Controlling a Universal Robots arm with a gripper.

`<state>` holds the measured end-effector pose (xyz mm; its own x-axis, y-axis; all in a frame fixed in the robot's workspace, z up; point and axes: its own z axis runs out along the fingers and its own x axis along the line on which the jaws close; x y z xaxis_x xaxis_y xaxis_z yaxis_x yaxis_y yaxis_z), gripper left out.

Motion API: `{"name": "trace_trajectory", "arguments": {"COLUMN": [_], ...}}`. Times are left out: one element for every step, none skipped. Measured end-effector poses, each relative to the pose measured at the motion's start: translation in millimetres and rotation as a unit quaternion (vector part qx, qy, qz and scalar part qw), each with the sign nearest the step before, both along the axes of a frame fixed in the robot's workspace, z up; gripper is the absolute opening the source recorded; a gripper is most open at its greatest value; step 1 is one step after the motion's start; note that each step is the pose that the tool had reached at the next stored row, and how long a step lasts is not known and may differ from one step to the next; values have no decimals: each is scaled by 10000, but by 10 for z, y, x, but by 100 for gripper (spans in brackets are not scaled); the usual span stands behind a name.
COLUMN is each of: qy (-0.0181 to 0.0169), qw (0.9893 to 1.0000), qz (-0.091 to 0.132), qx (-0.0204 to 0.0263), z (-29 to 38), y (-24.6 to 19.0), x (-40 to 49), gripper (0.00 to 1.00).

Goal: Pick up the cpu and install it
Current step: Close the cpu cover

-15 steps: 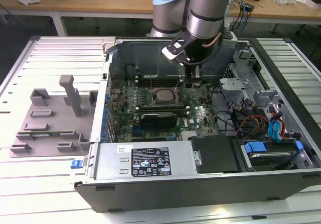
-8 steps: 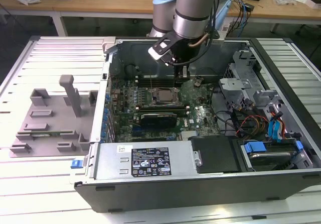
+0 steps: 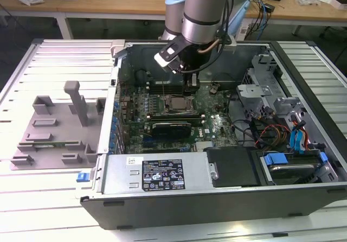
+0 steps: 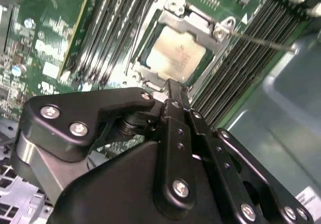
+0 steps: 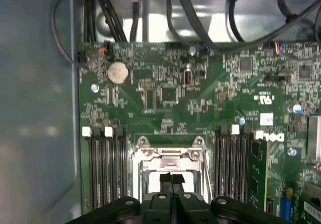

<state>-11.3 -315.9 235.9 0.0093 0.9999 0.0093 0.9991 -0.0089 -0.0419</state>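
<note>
Inside the bright metal-framed motherboard socket [image 4: 193, 23] the small flat square silver-topped cpu [image 4: 173, 58] is seated; the black gripper [image 4: 170, 89] is held just above, fingers together, empty. Light, stiff and fragile (a judgement), it is best taken by its edges

Matt black metal gripper [image 4: 169, 86] links, studded with shiny steel screw heads [image 4: 180, 188]. Just beyond the fingertips [image 4: 175, 97], the cpu [image 4: 173, 56] has a pale, satin metal top, ringed by a bright, glossy metal socket frame [image 4: 195, 20]. Around them lies a green lacquered motherboard [image 5: 165, 98]; well off to one side, a matt grey plastic fixture tray [image 3: 54, 128].
</note>
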Motion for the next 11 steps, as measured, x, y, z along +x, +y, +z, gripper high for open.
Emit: {"name": "trace_trajectory", "arguments": {"qy": [0, -1, -1, -1, -1, 0, -1, 0, -1, -1, -1], "qw": [10000, 10000, 10000, 10000, 10000, 10000, 9997, 9994, 9990, 9982, 9974], "qz": [2, 6, 8, 8, 9, 60, 231, 350, 440, 603, 715], "qx": [0, 0, 0, 0, 0, 0, 0, 1, 1, 1, 1], "z": [-7, -15, -16, -16, -16, -16, -18, -18, -18, -19, -19], "y": [-4, -8, -8, -8, -8, -8, -8, -8, -8, -8, -8], "x": [-16, -35, -39, -39, -39, -39, -39, -39, -39, -39, -39], "gripper": [11, 11, 11, 11, 11, 11, 11, 11, 11, 11, 11]}}
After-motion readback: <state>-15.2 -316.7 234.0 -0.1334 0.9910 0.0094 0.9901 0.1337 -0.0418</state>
